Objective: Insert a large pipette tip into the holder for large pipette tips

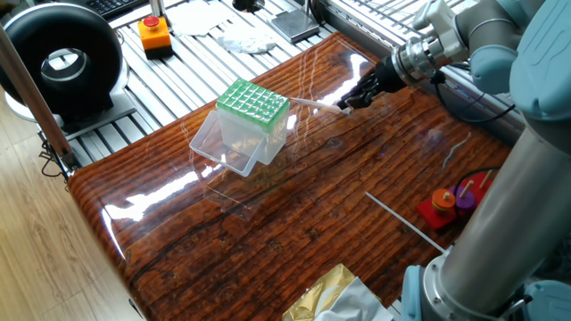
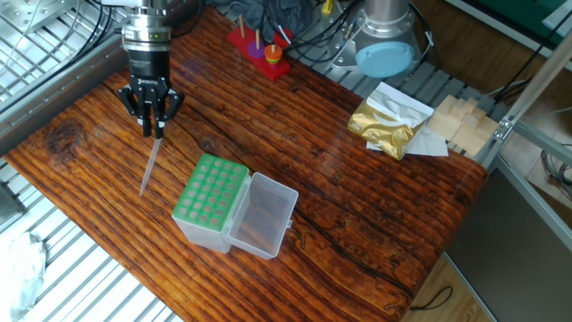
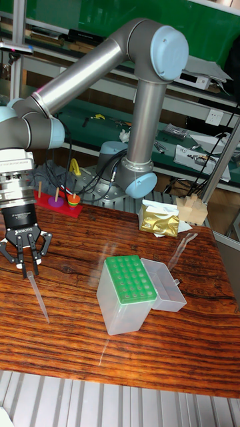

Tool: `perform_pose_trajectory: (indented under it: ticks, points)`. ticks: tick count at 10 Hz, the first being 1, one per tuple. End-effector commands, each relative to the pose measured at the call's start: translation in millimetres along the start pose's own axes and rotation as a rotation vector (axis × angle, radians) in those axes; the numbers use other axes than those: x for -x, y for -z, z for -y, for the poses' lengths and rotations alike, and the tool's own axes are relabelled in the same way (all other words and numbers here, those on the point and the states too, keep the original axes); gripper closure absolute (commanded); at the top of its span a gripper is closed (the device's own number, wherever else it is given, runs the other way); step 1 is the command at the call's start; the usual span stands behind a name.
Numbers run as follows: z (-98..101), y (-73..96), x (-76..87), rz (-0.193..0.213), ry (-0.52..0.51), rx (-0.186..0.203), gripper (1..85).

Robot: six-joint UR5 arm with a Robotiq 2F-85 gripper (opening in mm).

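Observation:
My gripper (image 2: pixel 155 132) is at one end of the large pipette tip (image 2: pixel 149 166), a slim translucent tube that lies on the table. The tip (image 1: pixel 314 103) is to the side of the holder (image 1: pixel 253 104), a clear box with a green gridded top, and is clear of it. The holder's clear lid (image 2: pixel 264 215) lies open beside it. In the tall fixed view the gripper (image 3: pixel 28 269) is left of the holder (image 3: pixel 128 283), and the tip (image 3: pixel 39 297) lies on the wood below the fingers.
A red peg toy lies on the table. A gold foil bag (image 2: pixel 387 122) and wooden blocks (image 2: pixel 460 125) sit at the far corner. An orange button box (image 1: pixel 154 34) stands off the table.

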State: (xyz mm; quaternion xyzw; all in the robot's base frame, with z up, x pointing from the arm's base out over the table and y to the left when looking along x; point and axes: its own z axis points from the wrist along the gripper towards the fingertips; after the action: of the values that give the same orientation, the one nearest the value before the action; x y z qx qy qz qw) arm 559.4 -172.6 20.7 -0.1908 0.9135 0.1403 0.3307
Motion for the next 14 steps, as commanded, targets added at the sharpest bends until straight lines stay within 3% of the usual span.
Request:
perform_pose_trajectory:
  ticks: [1, 8, 14]
  points:
    - [4.1, 4.6, -7.9, 0.008, -0.007, 0.003, 56.3]
    - [2.3, 11.0, -14.6, 0.012, -0.008, 0.005, 56.0]
    - [1.1, 6.2, -9.9, 0.033, -0.003, -0.007, 56.3]
